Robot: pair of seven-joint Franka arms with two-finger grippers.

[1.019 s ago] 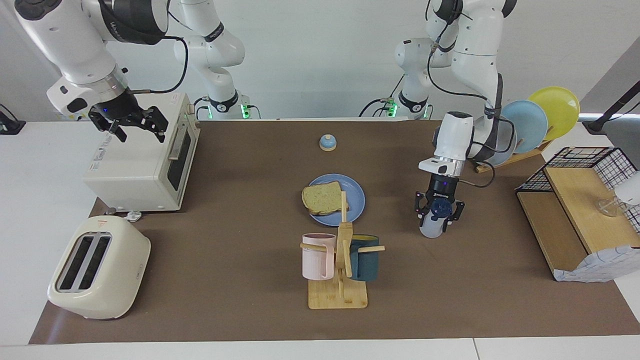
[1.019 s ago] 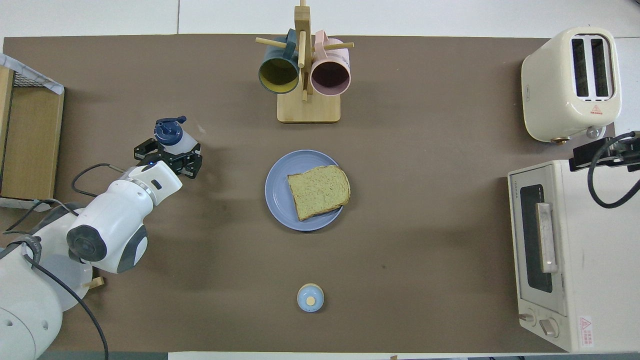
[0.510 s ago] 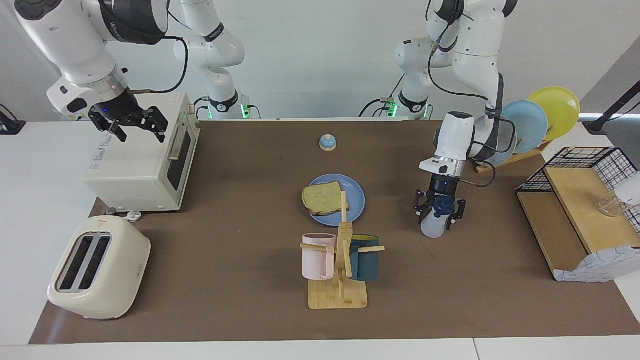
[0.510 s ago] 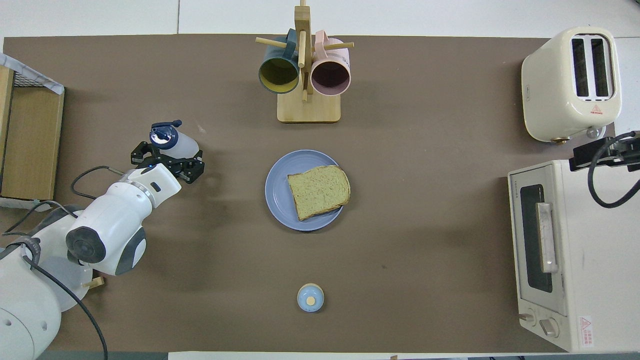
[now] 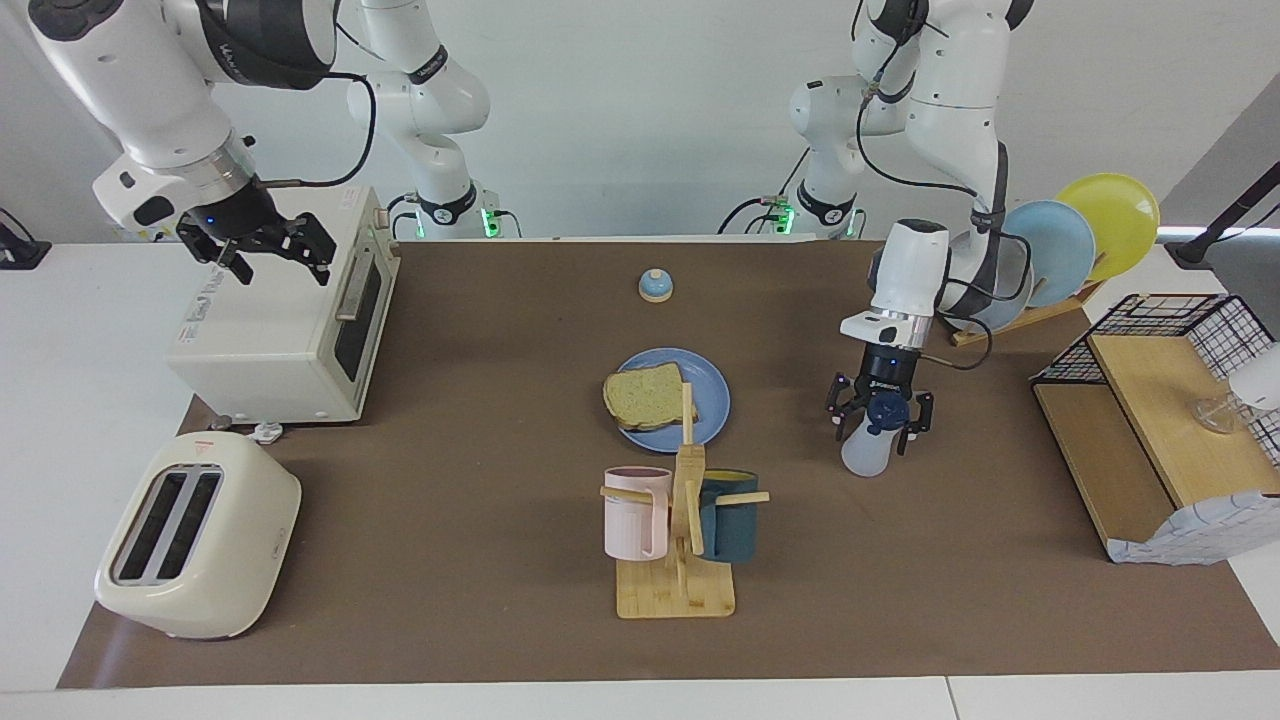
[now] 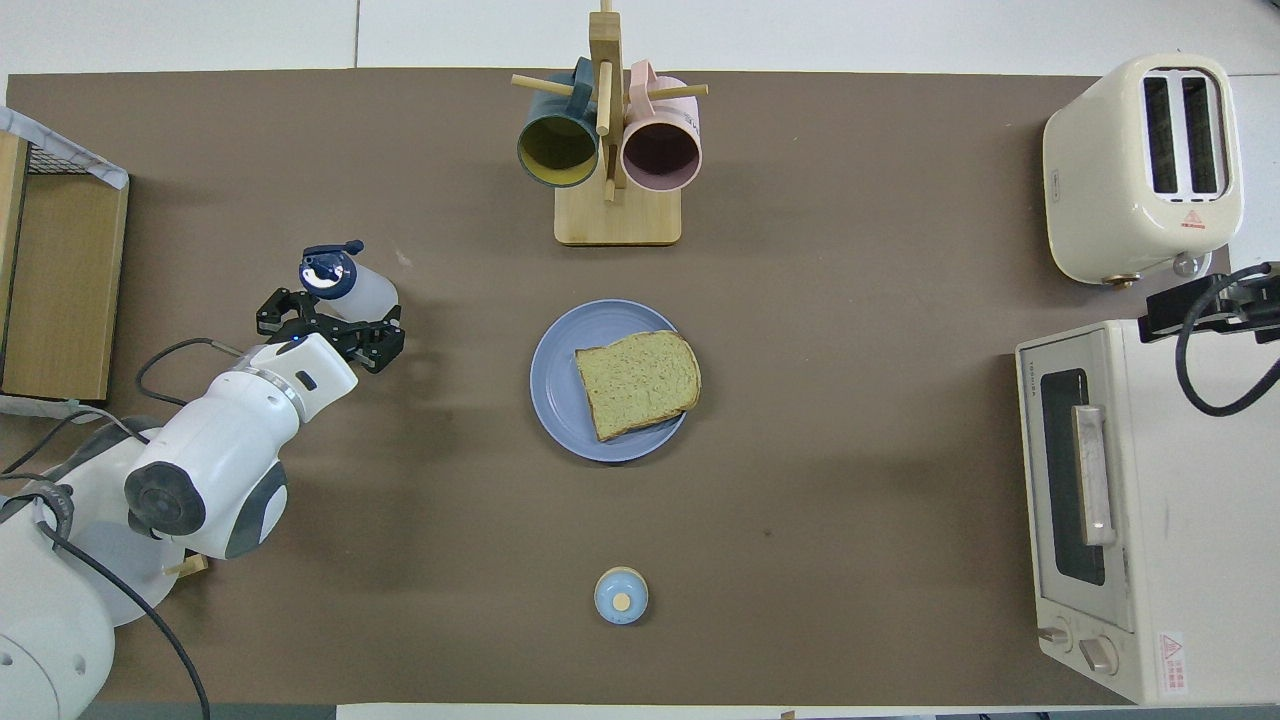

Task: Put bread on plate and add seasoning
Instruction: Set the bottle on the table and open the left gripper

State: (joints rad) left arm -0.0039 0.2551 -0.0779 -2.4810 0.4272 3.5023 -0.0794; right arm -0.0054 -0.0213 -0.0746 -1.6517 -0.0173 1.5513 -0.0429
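The bread [image 5: 645, 395] [image 6: 638, 383] lies flat on the blue plate [image 5: 714, 402] [image 6: 555, 385] at the middle of the mat. The seasoning [image 5: 866, 452] [image 6: 348, 283], a white bottle with a navy cap, stands upright on the mat toward the left arm's end, level with the plate. My left gripper [image 5: 880, 418] [image 6: 325, 326] is open around it, its fingers apart on either side of the lower body and gripping nothing. My right gripper [image 5: 258, 250] waits open and empty above the toaster oven [image 5: 290, 320] [image 6: 1130, 510].
A wooden mug rack [image 5: 680, 530] [image 6: 610, 150] with a pink and a dark mug stands farther from the robots than the plate. A small bell [image 5: 655, 286] [image 6: 620, 595] sits nearer. There is also a toaster [image 5: 195, 535] [image 6: 1145, 165], a plate rack [image 5: 1060, 250] and a wooden shelf [image 5: 1150, 430] [image 6: 60, 280].
My left gripper has opened, let go of the seasoning bottle and moved a little sideways. The bottle now stands alone on the mat. The right arm has not moved.
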